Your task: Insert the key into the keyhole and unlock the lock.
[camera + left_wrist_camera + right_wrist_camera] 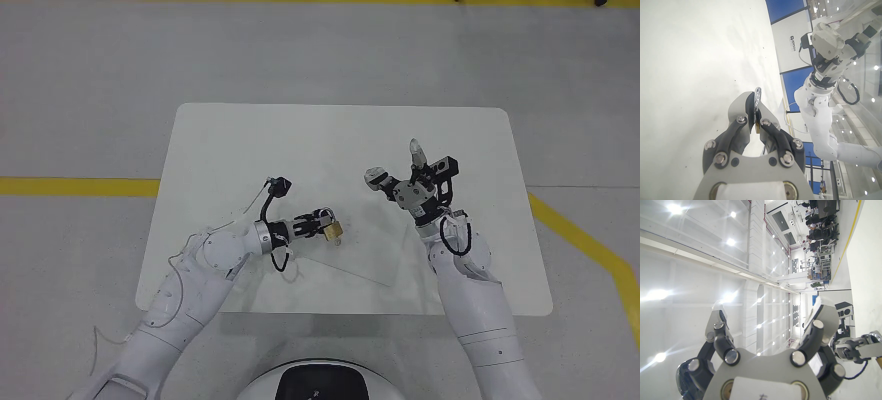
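The padlock (333, 231), with a brass body and a silver shackle (757, 97), sits between the fingers of my left gripper (324, 227), which is shut on it well above the white table (240, 150), left of centre. A sliver of the brass body (757, 129) shows deep between the pads in the left wrist view. My right gripper (396, 163) is raised over the table's right half, open, with nothing between its fingers (819, 313). It points up towards the ceiling in the right wrist view. The two grippers are well apart.
The table's edges run close behind and beside both arms. A yellow floor line (70, 186) passes under the table. The right arm's wrist (827, 62) stands off to the side in the left wrist view.
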You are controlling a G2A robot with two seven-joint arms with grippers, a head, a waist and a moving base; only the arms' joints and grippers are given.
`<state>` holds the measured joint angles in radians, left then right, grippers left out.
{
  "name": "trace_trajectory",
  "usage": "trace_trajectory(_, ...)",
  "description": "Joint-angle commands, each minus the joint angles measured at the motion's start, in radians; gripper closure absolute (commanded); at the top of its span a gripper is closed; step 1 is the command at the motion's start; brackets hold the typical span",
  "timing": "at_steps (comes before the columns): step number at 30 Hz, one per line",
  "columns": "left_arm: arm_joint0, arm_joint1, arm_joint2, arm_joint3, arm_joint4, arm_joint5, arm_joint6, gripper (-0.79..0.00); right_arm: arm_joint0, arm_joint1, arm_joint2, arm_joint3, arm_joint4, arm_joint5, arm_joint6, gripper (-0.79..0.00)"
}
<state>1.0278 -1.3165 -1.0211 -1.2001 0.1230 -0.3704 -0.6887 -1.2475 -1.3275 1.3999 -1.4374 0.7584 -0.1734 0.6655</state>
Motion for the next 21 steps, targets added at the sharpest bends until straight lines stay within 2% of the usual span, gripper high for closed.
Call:
trace_trajectory(1,-0.004,-0.001,0.003,0.001,0.005,0.005,0.009,-0.022,0.000,0.000,0.000,0.000,0.000,0.000,0.000,-0.785)
trace_trajectory(5,-0.008,-0.001,0.003,0.002,0.008,0.010,0.017,0.000,0.000,0.000,0.000,0.000,0.000,0.000,0.000,-0.785)
trace_trajectory(14,-0.007,0.001,0.001,-0.005,0.012,0.014,0.028,-0.009,0.000,0.000,0.000,0.000,0.000,0.000,0.000,-0.785)
trace_trajectory(16,-0.007,0.002,0.001,-0.005,0.012,0.016,0.028,-0.123,0.000,0.000,0.000,0.000,0.000,0.000,0.000,-0.785)
trace_trajectory(18,-0.007,0.002,0.001,-0.007,0.012,0.019,0.027,-0.351,0.000,0.000,0.000,0.000,0.000,0.000,0.000,-0.785)
trace_trajectory(21,-0.006,0.003,0.001,-0.014,0.011,0.024,0.026,-0.576,0.000,0.000,0.000,0.000,0.000,0.000,0.000,-0.785)
